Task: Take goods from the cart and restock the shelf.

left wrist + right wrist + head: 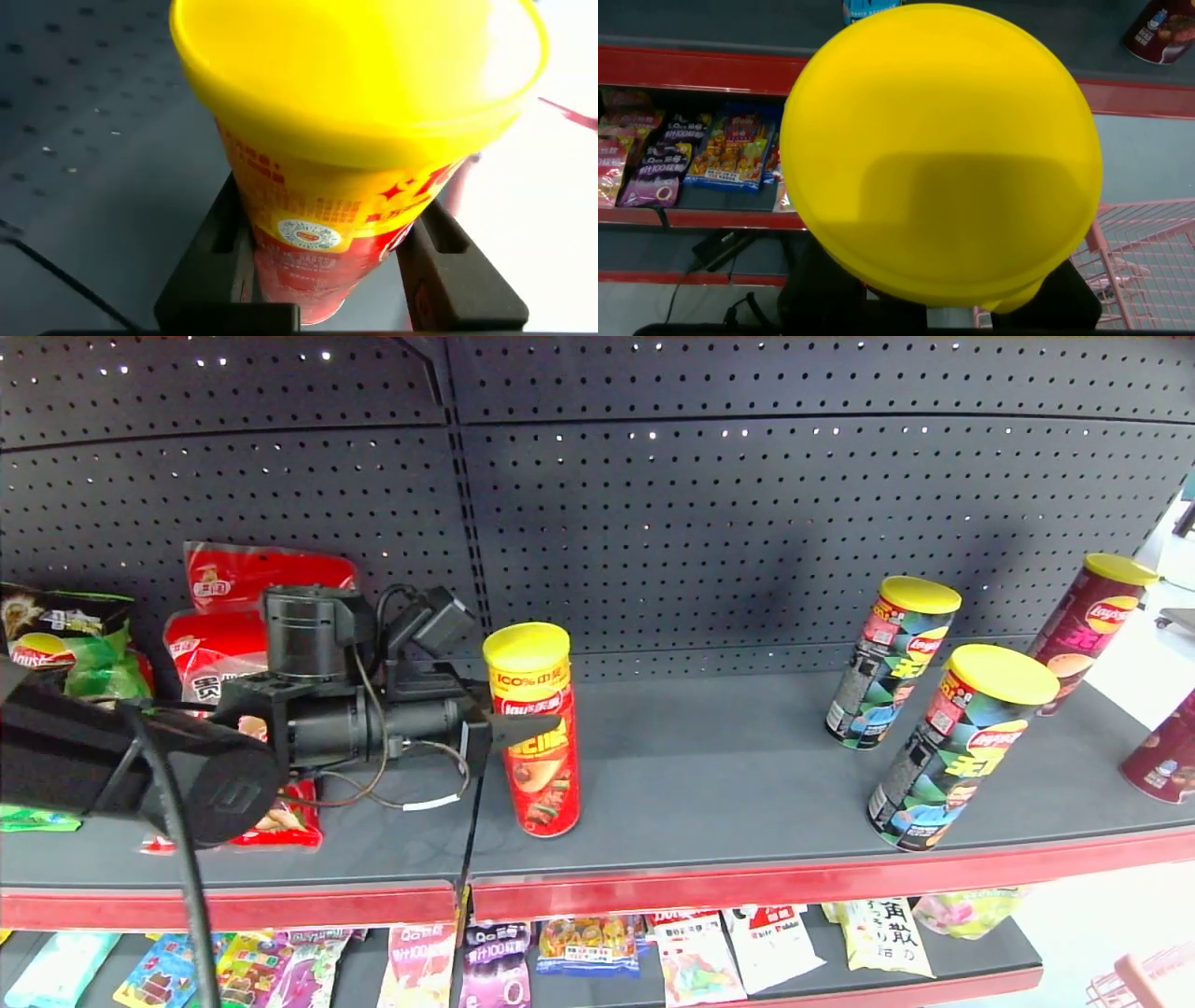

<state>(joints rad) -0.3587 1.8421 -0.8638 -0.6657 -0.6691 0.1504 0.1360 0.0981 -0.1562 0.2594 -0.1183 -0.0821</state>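
Observation:
A red chip can (534, 733) with a yellow lid stands upright on the grey shelf board (709, 793), near its front. My left gripper (523, 728) comes in from the left and is shut on this can about halfway up. In the left wrist view the can (355, 121) sits between the two black fingers (210, 257). My right gripper (929, 313) is shut on another can, whose round yellow lid (938, 154) hides the can's body. It hangs in front of the shelf's red edge (691, 70).
Two dark patterned cans (892, 663) (962, 747) and two maroon cans (1088, 625) (1162, 756) stand to the right on the same board. Red snack bags (224, 616) and a green bag (65, 644) lie at the left. Snack bags (691, 952) fill the lower shelf. The pink cart (1148, 271) is beside it.

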